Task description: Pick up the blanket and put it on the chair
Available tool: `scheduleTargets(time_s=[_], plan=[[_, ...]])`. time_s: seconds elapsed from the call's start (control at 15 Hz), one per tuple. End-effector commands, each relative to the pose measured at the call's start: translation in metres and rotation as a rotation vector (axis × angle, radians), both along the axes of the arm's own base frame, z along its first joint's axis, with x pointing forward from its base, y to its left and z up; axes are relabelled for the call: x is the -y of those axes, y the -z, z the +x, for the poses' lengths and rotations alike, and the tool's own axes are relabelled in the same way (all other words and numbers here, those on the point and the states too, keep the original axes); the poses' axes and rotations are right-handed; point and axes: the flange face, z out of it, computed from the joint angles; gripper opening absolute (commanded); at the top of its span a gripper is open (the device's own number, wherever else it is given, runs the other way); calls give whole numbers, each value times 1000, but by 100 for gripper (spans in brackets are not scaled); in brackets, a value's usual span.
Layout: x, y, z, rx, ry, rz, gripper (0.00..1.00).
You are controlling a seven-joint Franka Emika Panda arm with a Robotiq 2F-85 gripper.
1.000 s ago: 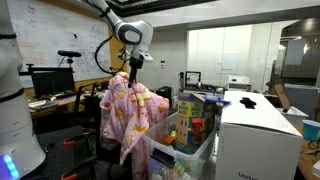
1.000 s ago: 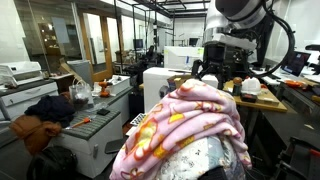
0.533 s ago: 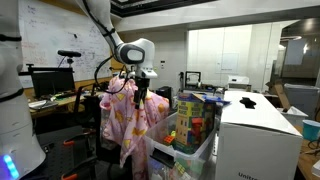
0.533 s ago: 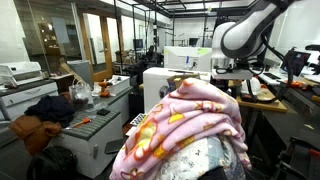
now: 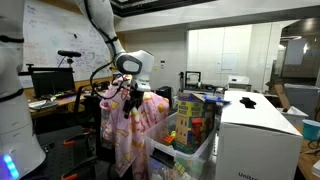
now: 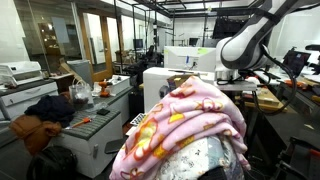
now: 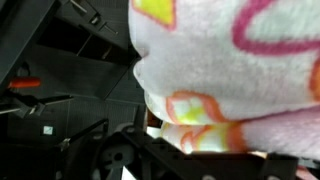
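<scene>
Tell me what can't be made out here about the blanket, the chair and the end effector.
- End effector: it is open, but its fingers are unclear. It is tiny against the blanket in an exterior view, and the wrist view shows no fingers clearly.
- Chair: seat and backrest are hidden under the blanket in both exterior views.
- Wrist view: the blanket is too close and blurred, and the dark parts below it are unidentifiable.

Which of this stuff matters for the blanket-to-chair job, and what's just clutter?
Job: blanket, chair, gripper.
Clutter: white cabinet, bin of toys, monitor, printer.
</scene>
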Motion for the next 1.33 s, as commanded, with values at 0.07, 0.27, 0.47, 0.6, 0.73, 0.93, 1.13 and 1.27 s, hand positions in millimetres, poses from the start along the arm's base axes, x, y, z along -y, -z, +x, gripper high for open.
scheduleTargets(time_s=[0.07, 0.27, 0.47, 0.6, 0.73, 0.93, 1.13, 1.27], plan=[[-16, -36, -15, 31, -87, 244, 100], [-19, -52, -21, 33, -156, 339, 100], [-16, -66, -22, 29, -151, 305, 100], [-12, -78, -20, 62, -128, 256, 100], [-5, -92, -16, 84, -104, 213, 100], [5, -114, -6, 137, -73, 93, 100], [18, -136, 7, 194, -67, -43, 100], [29, -151, 17, 221, -84, -129, 100]])
